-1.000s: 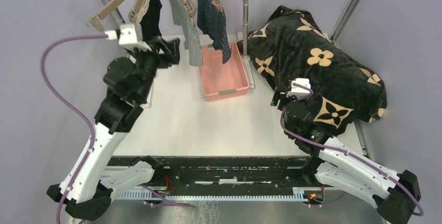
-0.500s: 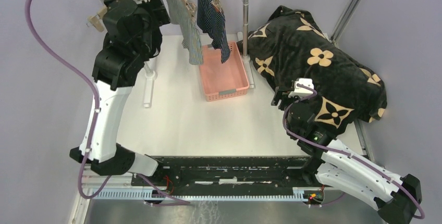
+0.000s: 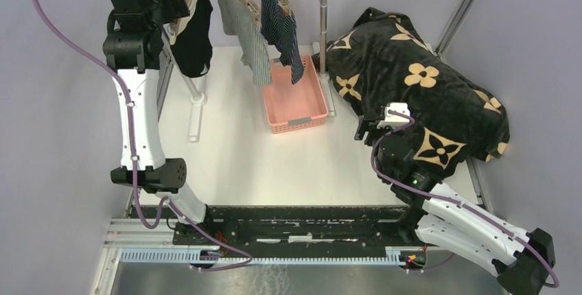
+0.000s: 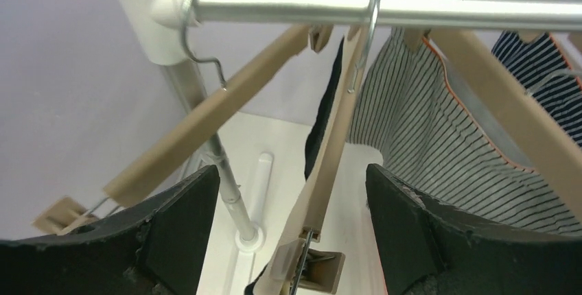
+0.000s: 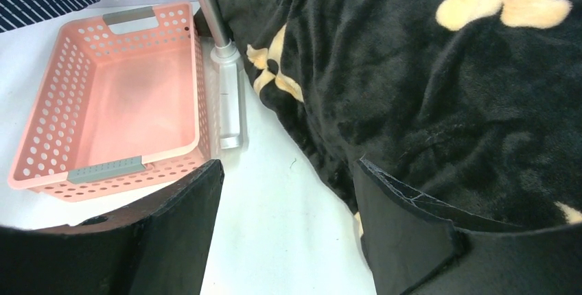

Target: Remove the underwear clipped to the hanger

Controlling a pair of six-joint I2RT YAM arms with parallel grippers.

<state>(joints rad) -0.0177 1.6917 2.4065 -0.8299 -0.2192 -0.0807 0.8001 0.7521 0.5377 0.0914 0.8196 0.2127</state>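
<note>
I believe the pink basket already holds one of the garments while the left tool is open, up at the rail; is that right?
Not quite. The pink basket is empty, as the right wrist view shows. The rest stands: the left tool is open, up at the rail.

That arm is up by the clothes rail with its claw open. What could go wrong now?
The open left claw faces the wooden hanger with the black underwear clipped to it; closing there might grip wood and tug the hanger off the rail. The grey striped underwear hangs close beside, so the claw could snag it. The pink basket is not under the black pair, so it may drop on the table.
</note>
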